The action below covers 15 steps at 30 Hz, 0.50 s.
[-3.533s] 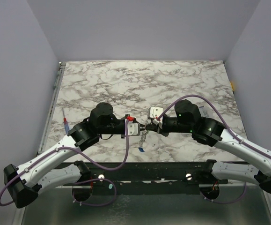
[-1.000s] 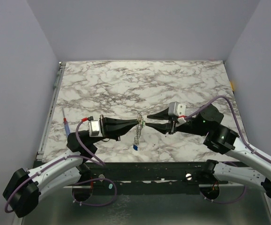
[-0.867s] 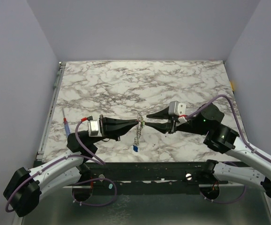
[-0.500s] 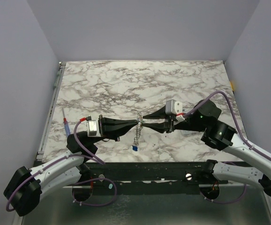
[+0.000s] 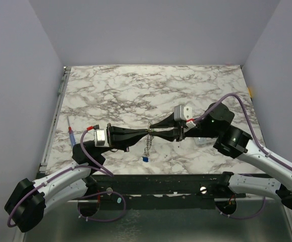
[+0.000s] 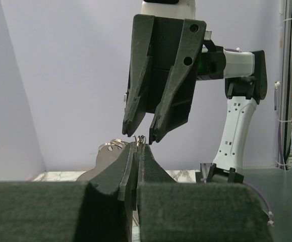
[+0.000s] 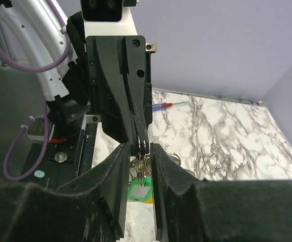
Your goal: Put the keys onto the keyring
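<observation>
My left gripper (image 5: pixel 148 132) is shut on the keyring (image 5: pixel 150 134) and holds it above the table. Its fine chain (image 5: pixel 147 146) hangs down with a blue key (image 5: pixel 145 159) at the end. My right gripper (image 5: pixel 155 132) meets it tip to tip, open. In the right wrist view my right gripper (image 7: pixel 138 151) has one finger on each side of the ring's loops (image 7: pixel 142 151), and a green key (image 7: pixel 141 191) hangs below. In the left wrist view my left gripper (image 6: pixel 136 146) pinches the ring (image 6: pixel 140 138), with the right gripper (image 6: pixel 142 136) just above it.
A thin red-and-blue screwdriver (image 5: pixel 71 133) lies at the table's left edge and also shows in the right wrist view (image 7: pixel 168 106). The marble table (image 5: pixel 151 91) stretches behind both arms. Purple cables loop off both arms.
My right gripper has moved left and its open fingers now sit around the ring at my left fingertips. The left gripper has held still with the ring over the last second.
</observation>
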Available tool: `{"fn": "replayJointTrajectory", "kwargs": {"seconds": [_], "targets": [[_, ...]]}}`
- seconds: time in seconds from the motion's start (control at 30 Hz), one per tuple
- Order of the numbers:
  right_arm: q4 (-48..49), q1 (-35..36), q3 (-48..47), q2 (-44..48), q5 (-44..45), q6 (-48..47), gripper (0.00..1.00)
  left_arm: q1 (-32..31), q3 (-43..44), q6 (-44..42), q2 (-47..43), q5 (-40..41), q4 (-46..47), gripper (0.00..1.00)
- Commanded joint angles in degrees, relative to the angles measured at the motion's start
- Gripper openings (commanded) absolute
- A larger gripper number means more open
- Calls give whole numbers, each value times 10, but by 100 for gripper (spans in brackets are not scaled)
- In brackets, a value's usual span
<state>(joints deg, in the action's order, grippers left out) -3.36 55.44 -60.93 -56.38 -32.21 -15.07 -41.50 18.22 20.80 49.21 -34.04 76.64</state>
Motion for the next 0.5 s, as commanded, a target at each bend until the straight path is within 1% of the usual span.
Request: {"fn": "replayJointTrajectory", "kwargs": {"seconds": [0.0,0.47], "targets": [[-27,2,-19,-13,-23,-4,30,5,3,7,-2,-12,27,0],[-34,2,4,-6,0,-8,29,6,2,8,-6,-9,27,0]]}}
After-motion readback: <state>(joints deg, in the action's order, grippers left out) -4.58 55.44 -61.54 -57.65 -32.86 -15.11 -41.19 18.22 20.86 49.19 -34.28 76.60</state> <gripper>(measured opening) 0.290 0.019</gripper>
